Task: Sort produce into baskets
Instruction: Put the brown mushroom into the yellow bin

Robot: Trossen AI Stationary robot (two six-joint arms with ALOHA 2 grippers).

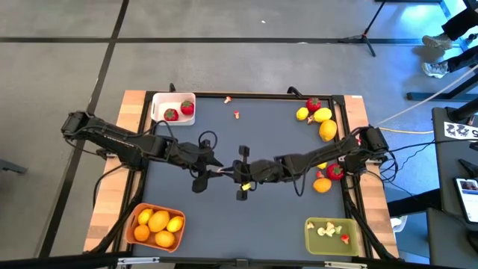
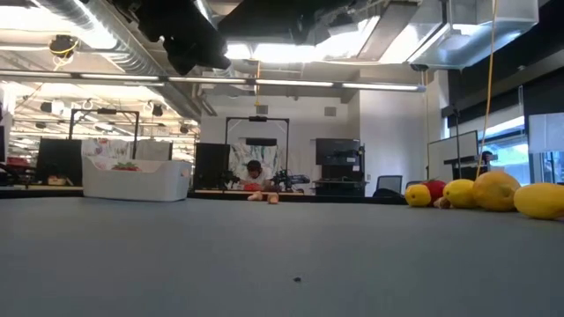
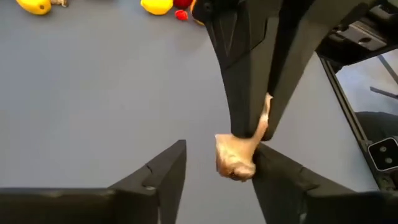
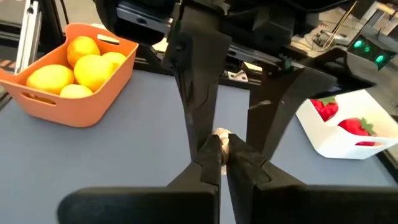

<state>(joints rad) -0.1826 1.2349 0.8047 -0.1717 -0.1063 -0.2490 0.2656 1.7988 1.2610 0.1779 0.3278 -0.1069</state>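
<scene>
Over the table's middle my two grippers meet tip to tip. My right gripper [image 4: 224, 149] [image 1: 233, 172], coming from the right, is shut on a small pale bit of produce [image 3: 235, 157]. My left gripper [image 3: 221, 152] [image 1: 221, 170], coming from the left, is open, with one finger on each side of the bit. The white basket [image 1: 160, 112] at the far left holds two strawberries. The orange basket [image 1: 133, 217] at the near left holds lemons and oranges. The green basket [image 1: 314, 243] at the near right holds pale bits. My right gripper pinches one end of the pale bit [image 3: 266, 112] between its two fingertips [image 4: 211, 155]. It comes from the table's right, slanting slightly down. The rest of the bit sticks out past the tips, lifted clear of the table. My left gripper has the bit close against one finger [image 3: 280, 177]; whether they touch I cannot tell.
Lemons [image 1: 323, 119] and a strawberry [image 1: 314, 104] lie at the far right. An orange [image 1: 322, 184] and a strawberry [image 1: 334, 172] lie under the right arm. Two tiny bits [image 1: 237, 114] lie near the far edge. The mat between the baskets is bare.
</scene>
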